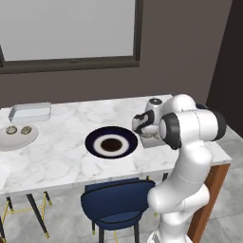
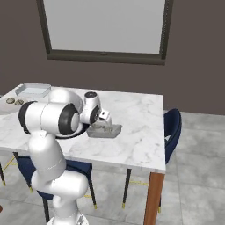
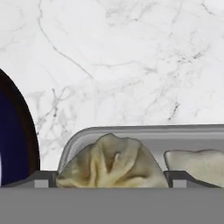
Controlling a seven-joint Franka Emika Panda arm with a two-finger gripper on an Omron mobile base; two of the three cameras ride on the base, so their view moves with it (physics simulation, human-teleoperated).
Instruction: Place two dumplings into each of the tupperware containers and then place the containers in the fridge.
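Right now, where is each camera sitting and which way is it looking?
Left base view: behind the arm's left, facing the marble table, navy plate, far container; arm at lower right.
Right base view: behind its right, same table; arm at lower left over the near container.
Hand view: looks along the open gripper at two dumplings in that container.

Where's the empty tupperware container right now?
The empty tupperware container sits at the table's far left corner in the left base view, just behind the grey plate.
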